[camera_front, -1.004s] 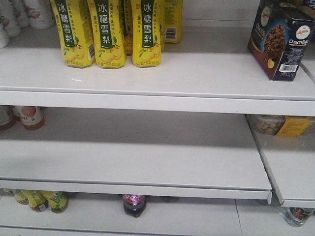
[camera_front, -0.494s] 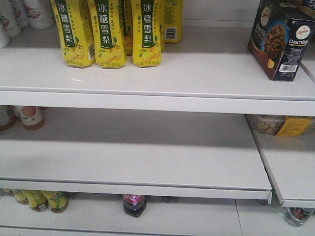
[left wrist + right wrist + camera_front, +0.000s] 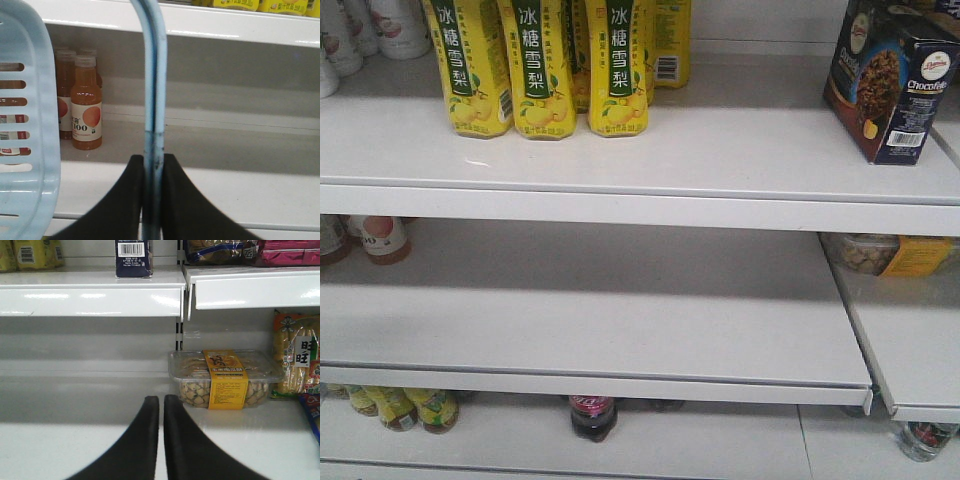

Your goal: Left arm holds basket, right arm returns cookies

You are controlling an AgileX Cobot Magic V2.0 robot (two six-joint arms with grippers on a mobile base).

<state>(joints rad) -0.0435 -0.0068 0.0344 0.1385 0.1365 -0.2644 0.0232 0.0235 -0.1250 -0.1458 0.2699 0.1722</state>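
smooth black left gripper (image 3: 152,200) pinches the thin, glossy handle of the slotted light-blue plastic basket (image 3: 25,150). empty right gripper (image 3: 161,440) has tapered fingers nearly together. the rectangular cardboard cookies (image 3: 890,80) box stands on the white upper shelf (image 3: 720,150), right.

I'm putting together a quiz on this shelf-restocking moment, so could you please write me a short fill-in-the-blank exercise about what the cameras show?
1. The cookies stand on the ____ shelf in the front view.
2. The left gripper has its jaws shut on the basket's ____.
3. The right gripper holds ____ between its nearly closed jaws.
4. The drink cartons left of the cookies are ____ in colour.

Missing words: top; handle; nothing; yellow
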